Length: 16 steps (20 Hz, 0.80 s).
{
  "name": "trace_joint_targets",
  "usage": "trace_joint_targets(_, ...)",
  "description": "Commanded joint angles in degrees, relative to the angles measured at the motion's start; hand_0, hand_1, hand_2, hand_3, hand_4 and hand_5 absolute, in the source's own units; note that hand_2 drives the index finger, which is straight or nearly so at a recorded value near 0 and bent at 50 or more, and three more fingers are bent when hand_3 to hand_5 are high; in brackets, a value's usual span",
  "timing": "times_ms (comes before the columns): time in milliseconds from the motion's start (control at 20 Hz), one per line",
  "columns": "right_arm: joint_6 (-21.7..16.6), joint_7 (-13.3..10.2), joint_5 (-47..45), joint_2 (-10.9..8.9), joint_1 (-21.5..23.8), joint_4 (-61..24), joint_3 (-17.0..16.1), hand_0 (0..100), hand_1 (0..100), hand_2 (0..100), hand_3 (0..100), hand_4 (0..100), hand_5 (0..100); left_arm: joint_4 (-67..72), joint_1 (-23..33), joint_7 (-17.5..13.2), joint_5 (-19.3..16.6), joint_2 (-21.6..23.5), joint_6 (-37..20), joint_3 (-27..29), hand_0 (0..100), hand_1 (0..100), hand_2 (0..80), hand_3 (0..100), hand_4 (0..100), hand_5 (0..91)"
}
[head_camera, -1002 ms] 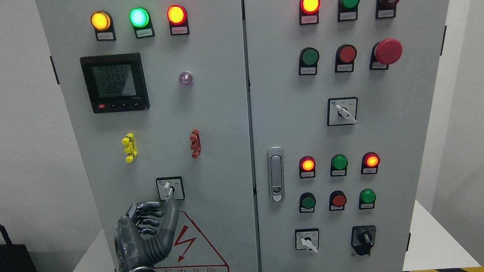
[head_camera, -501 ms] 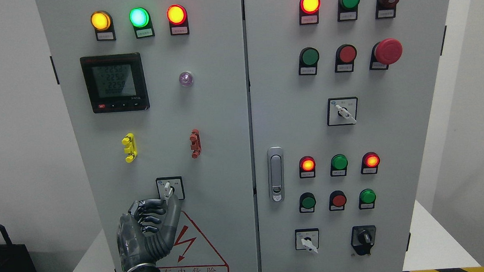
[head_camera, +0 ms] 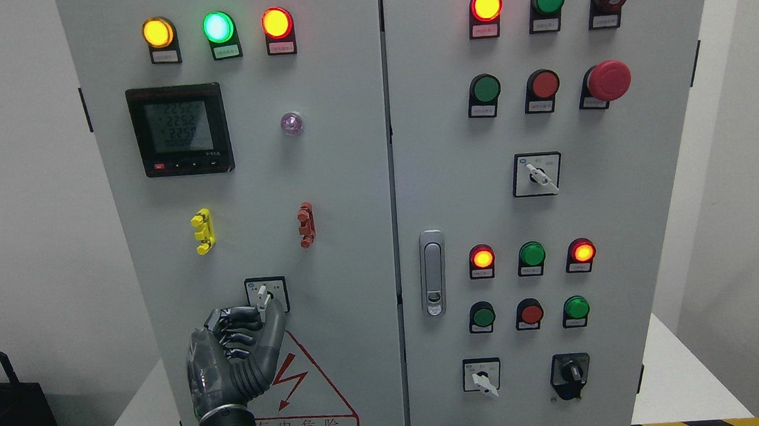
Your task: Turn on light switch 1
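Observation:
Light switch 1 is a small rotary selector (head_camera: 266,295) in a black square frame, low on the left cabinet door. Its white lever (head_camera: 262,299) points down and slightly left. My left hand (head_camera: 268,313) comes up from the bottom left and sits just below the selector. Its fingers (head_camera: 244,323) are curled and the thumb (head_camera: 275,331) is raised. The lever's lower tip lies between fingertips and thumb; I cannot tell whether they touch it. The right hand is out of view.
A meter (head_camera: 180,130), yellow (head_camera: 203,231) and red (head_camera: 306,225) clips and three lit lamps are above on the left door. A warning triangle (head_camera: 301,382) is beside the hand. The right door has buttons, a latch handle (head_camera: 432,272) and further selectors (head_camera: 536,174).
My left hand has risen a little and shifted slightly right, bringing the fingertips and thumb up around the lever's lower tip. The lever's position looks unchanged.

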Motion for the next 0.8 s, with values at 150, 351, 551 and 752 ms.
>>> trace_joint_targets(150, 0.0, 0.0, -1.4, -0.02, 0.0, 0.0, 1.0, 12, 39, 0, 0, 0, 0, 0.3, -0.7, -0.3, 0.2, -0.4, 0.8, -0.2, 17, 51, 53.7, 70, 73, 65.4)
trace_joint_targets(351, 0.0, 0.0, -1.4, 0.06, 0.0, 0.0, 1.0, 12, 39, 0, 0, 0, 0, 0.2, -1.1, -0.2, 0.1, -0.7, 1.3, -0.1, 18, 51, 53.8, 70, 73, 65.9)
trace_joint_targets(551, 0.0, 0.0, -1.4, 0.06, 0.0, 0.0, 1.0, 12, 39, 0, 0, 0, 0, 0.2, -1.2, 0.0, 0.1, -0.7, 1.2, -0.1, 19, 50, 53.9, 70, 73, 66.1)
trace_joint_targets(752, 0.0, 0.0, -1.4, 0.06, 0.0, 0.0, 1.0, 12, 39, 0, 0, 0, 0, 0.2, -1.6, 0.6, 0.1, -0.7, 1.3, 0.0, 19, 50, 53.9, 70, 73, 65.9)
